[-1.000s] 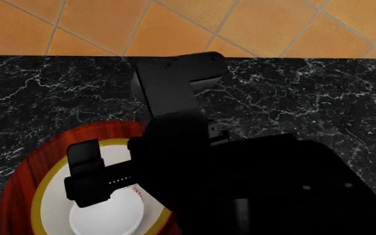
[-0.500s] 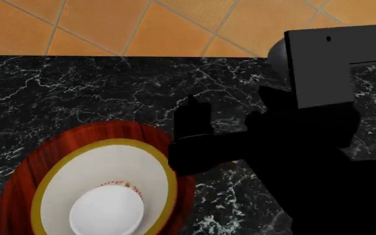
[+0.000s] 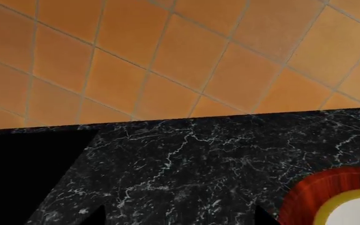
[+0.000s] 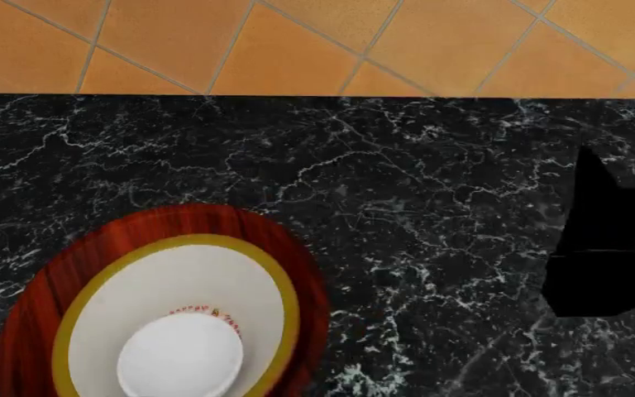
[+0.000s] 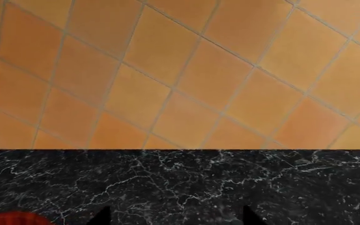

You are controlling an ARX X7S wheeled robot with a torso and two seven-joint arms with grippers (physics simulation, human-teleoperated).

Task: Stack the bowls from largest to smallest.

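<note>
All three bowls sit nested at the counter's near left in the head view. The red-brown wood-grain bowl is outermost. The white bowl with the yellow rim lies in it, and the small plain white bowl rests inside that one. The left wrist view catches the red-brown bowl's edge and the yellow rim. My left gripper is open over bare marble beside them. My right gripper is open too, nothing between its tips, with a sliver of the red-brown bowl off to one side.
The black marble counter ends at a far edge, with orange wall tiles beyond. A flat black shape lies at the right edge of the head view; it is my right arm.
The right arm, which hung over the small white bowl, has lifted and swung away to the right, to the edge of the head view. The small white bowl stays inside the yellow-rimmed bowl.
</note>
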